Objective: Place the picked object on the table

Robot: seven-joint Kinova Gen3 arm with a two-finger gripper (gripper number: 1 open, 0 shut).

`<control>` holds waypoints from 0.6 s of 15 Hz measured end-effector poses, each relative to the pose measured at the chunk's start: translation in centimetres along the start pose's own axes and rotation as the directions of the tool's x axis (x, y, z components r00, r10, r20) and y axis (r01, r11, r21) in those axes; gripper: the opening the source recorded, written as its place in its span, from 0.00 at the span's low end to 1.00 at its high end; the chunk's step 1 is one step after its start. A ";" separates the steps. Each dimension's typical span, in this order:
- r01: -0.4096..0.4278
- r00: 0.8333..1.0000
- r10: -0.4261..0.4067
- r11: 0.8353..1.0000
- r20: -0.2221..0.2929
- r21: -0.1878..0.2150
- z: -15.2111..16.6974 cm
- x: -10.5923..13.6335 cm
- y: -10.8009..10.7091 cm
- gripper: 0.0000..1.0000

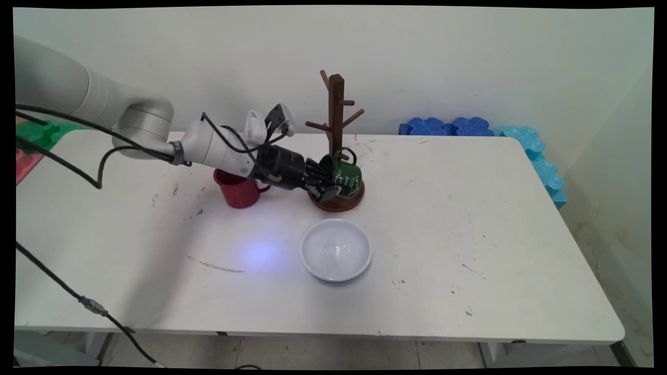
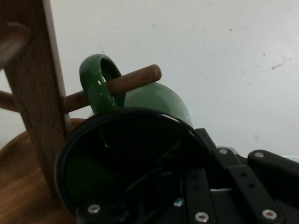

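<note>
Gripping the green mug [image 1: 346, 177] by its rim, one finger inside, the gripper [image 1: 324, 188] holds it at the rack [image 1: 336, 136], handle looped on the lowest peg [image 2: 133, 80], while we note a red mug [image 1: 237, 190] left of the rack and a white bowl [image 1: 336, 250] before it.

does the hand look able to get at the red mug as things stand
Probably not right away. The hand sits at the green mug, whose handle is hooked on a peg of the wooden mug tree. The red mug stands partly behind the arm's wrist, so the arm itself is in the way.
</note>
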 end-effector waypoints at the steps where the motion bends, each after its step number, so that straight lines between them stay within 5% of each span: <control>1: -0.008 1.000 0.008 1.000 0.001 -0.001 -0.1 0.1 0.1 0.00; 9: -0.051 0.999 0.051 0.998 0.007 -0.025 -0.7 0.4 1.0 0.00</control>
